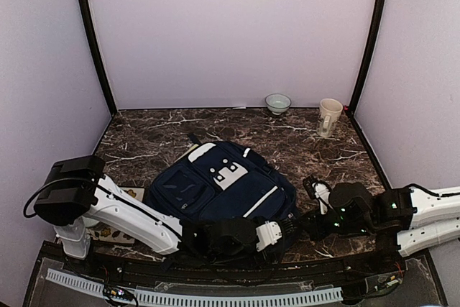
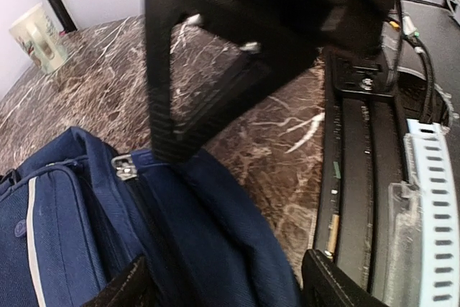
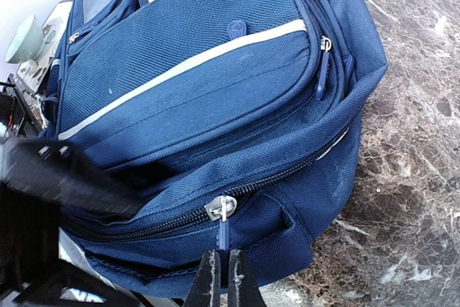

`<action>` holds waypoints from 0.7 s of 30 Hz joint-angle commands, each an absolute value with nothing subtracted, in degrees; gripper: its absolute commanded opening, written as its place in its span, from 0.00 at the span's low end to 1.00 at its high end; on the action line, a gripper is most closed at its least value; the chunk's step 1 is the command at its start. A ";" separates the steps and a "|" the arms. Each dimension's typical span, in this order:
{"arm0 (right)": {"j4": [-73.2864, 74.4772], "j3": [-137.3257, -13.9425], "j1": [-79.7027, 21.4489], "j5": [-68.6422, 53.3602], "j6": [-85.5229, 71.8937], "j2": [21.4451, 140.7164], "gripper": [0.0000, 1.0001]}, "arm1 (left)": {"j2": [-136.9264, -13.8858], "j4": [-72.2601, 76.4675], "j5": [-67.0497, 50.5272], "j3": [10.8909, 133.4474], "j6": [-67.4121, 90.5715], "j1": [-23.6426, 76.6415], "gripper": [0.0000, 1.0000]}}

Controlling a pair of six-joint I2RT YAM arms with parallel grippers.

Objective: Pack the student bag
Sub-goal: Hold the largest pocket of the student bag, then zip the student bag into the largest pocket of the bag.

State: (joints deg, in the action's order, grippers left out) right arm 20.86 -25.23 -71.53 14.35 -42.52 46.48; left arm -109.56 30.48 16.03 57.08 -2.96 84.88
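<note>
Right wrist view: shows the right gripper [image 3: 223,267] pressed together on the blue zip pull [image 3: 223,239], which hangs from the metal slider [image 3: 221,208] on the near side of the student bag [image 3: 215,84]. From above, finds that bag lying flat, pockets up, in the middle of the marble table [image 1: 302,138], with its near edge between the two grippers. Notes a bowl [image 1: 278,103] and a mug [image 1: 329,116] at the far edge, well apart from the bag.

Seen from the left wrist, has the left gripper [image 2: 226,285] spread wide astride the bag's near corner, blue cloth between the fingers. Cannot tell whether pressing on the cloth or merely standing around it.

Looks like the opening of the main compartment, an early step of the packing. Cannot judge the open length of the zip track from these views.

Next calls for drawing the pull steadily along the curved track, keeping the tug in line with the teeth. Calls also for bracing the bag on the left side, so as not to drag the whole thing across the table. Needs a firm pinch on so thin a tab.
</note>
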 commanded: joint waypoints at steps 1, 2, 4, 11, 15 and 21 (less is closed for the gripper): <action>15.79 -25.24 -71.72 15.92 -42.66 46.65 0.00 | -111.12 31.85 14.24 59.00 -2.43 82.04 0.69; 15.59 -25.35 -71.74 15.83 -42.57 46.67 0.00 | -111.55 31.94 13.85 59.22 -2.34 81.60 0.66; 15.47 -25.46 -71.74 15.90 -42.39 46.67 0.00 | -112.44 32.20 13.38 59.40 -2.17 80.95 0.59; 15.58 -25.61 -71.80 16.13 -42.36 46.50 0.00 | -112.32 35.46 12.20 56.91 -2.15 80.36 0.08; 16.78 -25.49 -71.80 17.60 -43.35 46.51 0.00 | -111.31 36.51 11.53 55.54 -1.94 80.41 0.00; 22.78 -25.91 -71.80 24.14 -47.66 46.19 0.00 | -108.70 38.40 10.63 52.85 -2.97 82.22 0.00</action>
